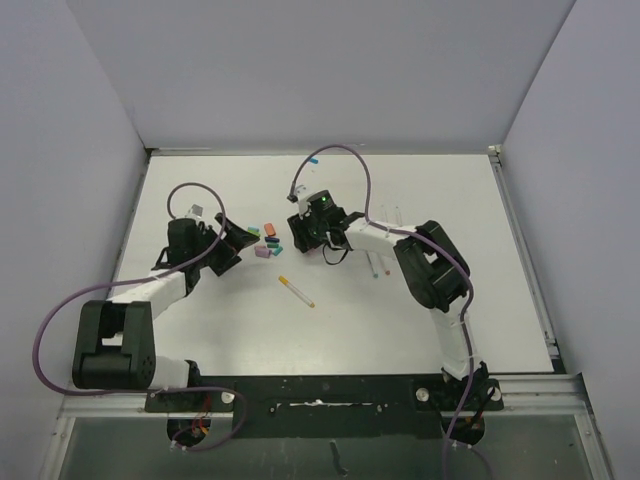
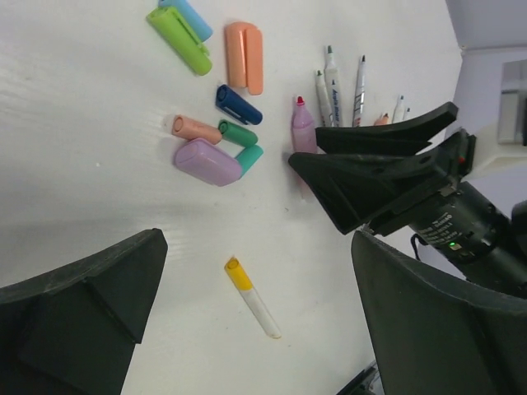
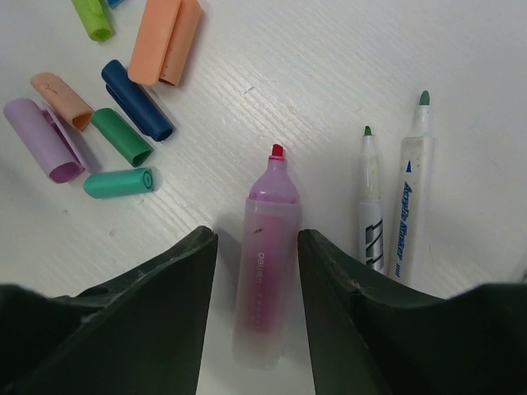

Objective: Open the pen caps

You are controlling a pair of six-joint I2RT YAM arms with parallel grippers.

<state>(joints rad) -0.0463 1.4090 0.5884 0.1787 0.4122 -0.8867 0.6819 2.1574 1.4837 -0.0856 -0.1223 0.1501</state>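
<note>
Several loose pen caps lie in a cluster: lilac, salmon, navy, green, teal, orange and light green. An uncapped lilac-pink highlighter lies on the table between the jaws of my right gripper, which is open, with a gap on each side. My left gripper is open and empty left of the cap cluster; a white pen with its yellow cap on lies apart from the rest.
Uncapped white pens lie right of the highlighter, with more by the right arm. A small blue item lies near the far edge. The right gripper shows in the left wrist view, close to the cap cluster. Grey walls enclose the white table.
</note>
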